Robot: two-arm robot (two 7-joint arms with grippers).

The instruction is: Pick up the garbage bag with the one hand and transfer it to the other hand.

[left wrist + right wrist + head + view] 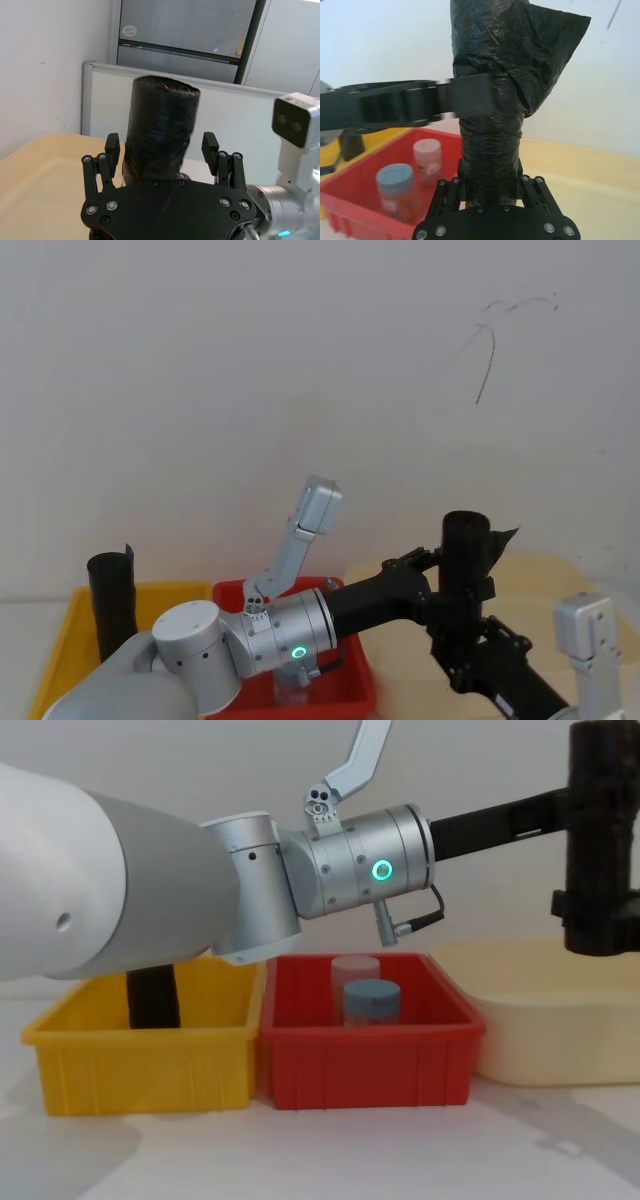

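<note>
The garbage bag (465, 538), a black rolled cylinder, stands upright in the air above the cream tray, its loose flap (560, 45) at the top. My right gripper (490, 184) comes up from below and is shut on the roll's lower end (598, 910). My left gripper (161, 146), on the silver wrist with the green ring light (298, 651), reaches in from the left at mid-height. Its fingers (112, 148) stand open on either side of the roll with a narrow gap on each side. One left finger (470, 100) crosses the bag in the right wrist view.
A red bin (370, 1065) holds two lidded jars (371, 1001). Left of it, a yellow bin (140, 1065) holds another black roll (112, 602). The cream tray (560, 1020) lies at the right under the bag. A white wall is close behind.
</note>
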